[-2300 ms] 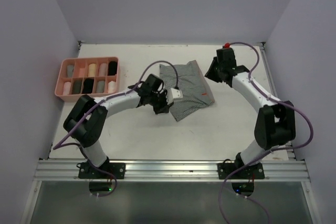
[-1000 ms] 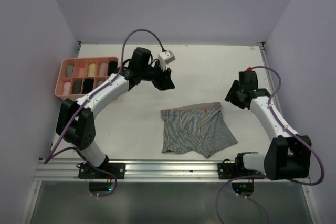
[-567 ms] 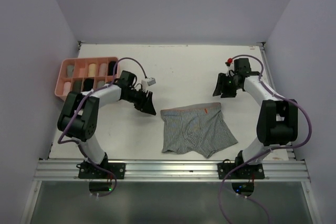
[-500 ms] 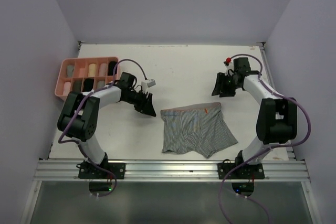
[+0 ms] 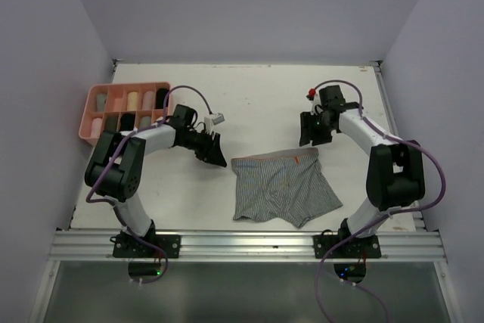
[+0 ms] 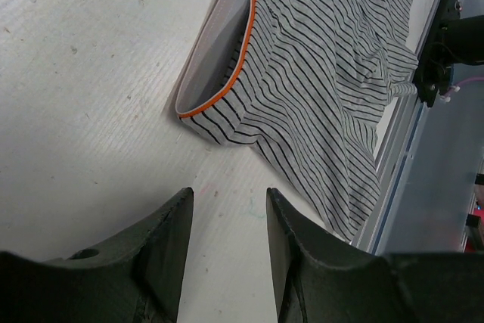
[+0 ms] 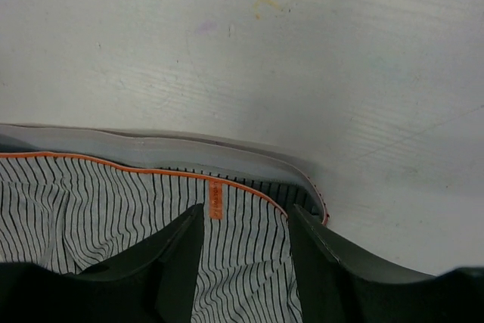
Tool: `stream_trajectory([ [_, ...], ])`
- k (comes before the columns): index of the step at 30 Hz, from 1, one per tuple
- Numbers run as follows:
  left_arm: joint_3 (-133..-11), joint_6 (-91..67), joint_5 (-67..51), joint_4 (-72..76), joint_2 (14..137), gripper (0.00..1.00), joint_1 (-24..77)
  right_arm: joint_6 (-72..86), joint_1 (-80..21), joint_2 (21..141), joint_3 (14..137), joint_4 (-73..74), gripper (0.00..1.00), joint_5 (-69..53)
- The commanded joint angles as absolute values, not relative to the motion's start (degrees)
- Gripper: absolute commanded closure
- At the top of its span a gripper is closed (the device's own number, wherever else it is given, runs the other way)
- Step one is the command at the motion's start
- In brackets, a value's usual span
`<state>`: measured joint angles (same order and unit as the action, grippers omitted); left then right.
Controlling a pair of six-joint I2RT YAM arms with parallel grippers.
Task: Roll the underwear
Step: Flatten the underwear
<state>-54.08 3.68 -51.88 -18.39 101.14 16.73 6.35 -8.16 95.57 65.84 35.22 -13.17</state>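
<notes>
Grey-striped boxer briefs (image 5: pixel 281 191) lie spread flat on the white table (image 5: pixel 265 96), near its front edge, with the waistband (image 7: pixel 151 149) toward the back and the legs toward the arm bases. Down low, the left pincer (image 6: pixel 227 213) hovers just beside the waistband's left corner, jaws moderately apart with nothing between them. Over on the other side the right pincer (image 7: pixel 243 221) hangs near the waistband's right end, likewise parted and empty, the orange label (image 7: pixel 215 202) showing through the gap.

That fabric looks light, thin and limp, so it will likely bunch and slide rather than keep a fold. The firmer elastic band with its orange piping is the sensible place to pinch, one corner per pincer.

Room looks good: there is bare table behind and on both sides, and the pink tray (image 5: pixel 85 119) sits well apart at back left. The front is the tight spot, because the leg hems lie near the metal rail (image 5: pixel 249 241).
</notes>
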Motion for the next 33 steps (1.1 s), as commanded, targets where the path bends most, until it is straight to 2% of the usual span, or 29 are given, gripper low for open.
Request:
stream_trajectory([
  [1, -53.6, 4.7, -54.1, -17.1, 101.0, 0.53, 16.3, 4.3, -9.8, 93.5, 66.6, 39.9, 0.47, -4.6],
  [6, -52.2, 6.1, -53.9, -17.5, 99.8, 0.53, 16.4, 4.6, -10.4, 89.9, 66.0, 42.3, 0.43, 3.5],
  [10, -51.5, 6.4, -54.0, -17.4, 99.7, 0.52, 16.4, 4.4, -10.3, 87.6, 64.3, 41.0, 0.40, 3.8],
  [21, -51.5, 6.3, -55.3, -16.2, 100.5, 0.52, 16.3, 5.8, -10.2, 94.5, 64.4, 42.0, 0.47, 0.3],
  [26, -50.1, 5.4, -54.8, -12.9, 100.3, 0.51, 16.2, 5.9, -10.2, 97.3, 64.9, 41.0, 0.59, -0.6],
  [27, -49.7, 4.6, -55.1, -12.0, 100.4, 0.50, 16.2, 5.8, -10.1, 97.4, 64.9, 40.8, 0.64, -0.2],
  [28, -49.2, 4.0, -55.3, -10.7, 100.3, 0.50, 16.1, 5.9, -10.0, 97.6, 65.0, 40.8, 0.75, -0.2],
  [31, -47.6, 1.4, -56.7, -5.5, 100.9, 0.49, 16.1, 6.2, -9.7, 95.1, 65.7, 41.4, 0.92, -0.2],
  [33, -46.3, -2.6, -57.6, 1.4, 101.3, 0.49, 16.1, 6.0, -9.4, 92.4, 65.7, 41.2, 0.96, -0.4],
])
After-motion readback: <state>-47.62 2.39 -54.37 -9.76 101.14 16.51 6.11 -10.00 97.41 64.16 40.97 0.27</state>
